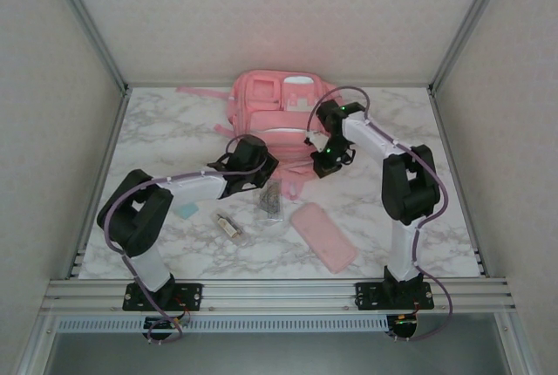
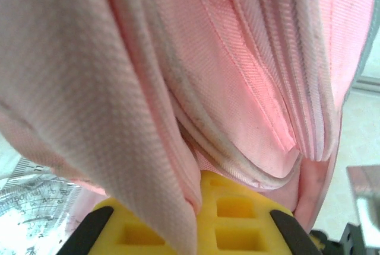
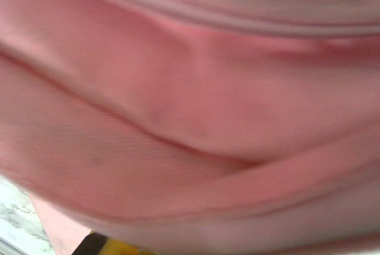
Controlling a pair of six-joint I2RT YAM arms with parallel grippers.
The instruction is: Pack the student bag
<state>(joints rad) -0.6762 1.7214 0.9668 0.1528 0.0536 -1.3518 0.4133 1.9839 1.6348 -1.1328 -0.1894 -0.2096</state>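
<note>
Pinching bag [image 1: 277, 106], back centre of counter [image 1: 166, 131], at near edge with left gripper [image 1: 259, 168] and right gripper [image 1: 326, 162] both clamped. Could lose thin fabric under uneven pull, or drag bag forward.

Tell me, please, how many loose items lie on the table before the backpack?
4: teal piece at left, clear tube beside it, transparent ruler in the middle, pink pencil case at right. Others may be hidden.
</note>
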